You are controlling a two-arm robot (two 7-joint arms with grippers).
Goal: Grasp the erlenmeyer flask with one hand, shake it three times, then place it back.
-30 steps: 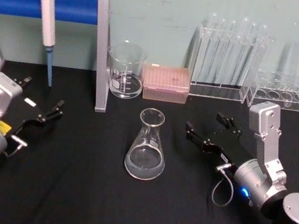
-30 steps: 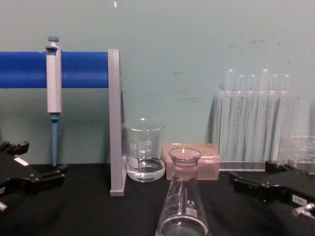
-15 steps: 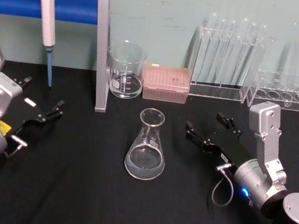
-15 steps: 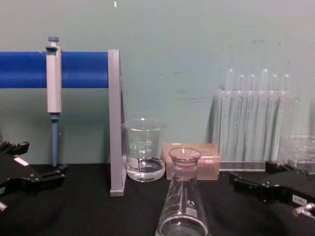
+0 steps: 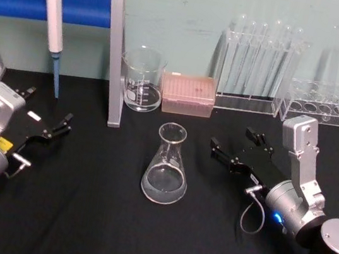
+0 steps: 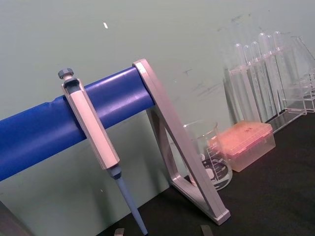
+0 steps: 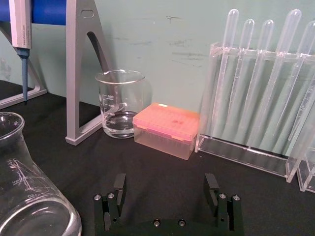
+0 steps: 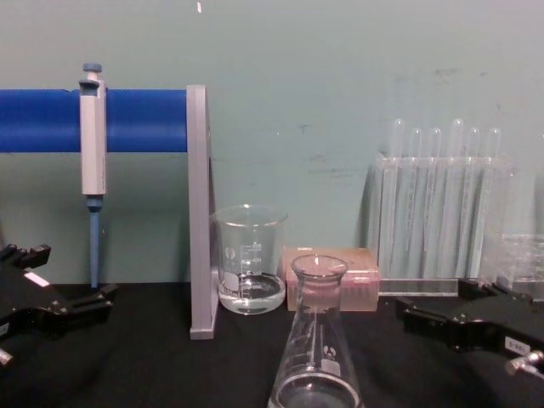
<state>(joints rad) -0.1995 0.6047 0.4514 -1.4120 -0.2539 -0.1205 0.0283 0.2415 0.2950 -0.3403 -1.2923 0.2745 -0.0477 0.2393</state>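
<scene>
Jaws apart, right gripper (image 5: 235, 151) faces clear conical flask (image 5: 166, 165).

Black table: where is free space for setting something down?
The black table is bare in front of the erlenmeyer flask, between the left gripper and right gripper. The back is crowded: beaker, pink tip box, test tube rack.
</scene>
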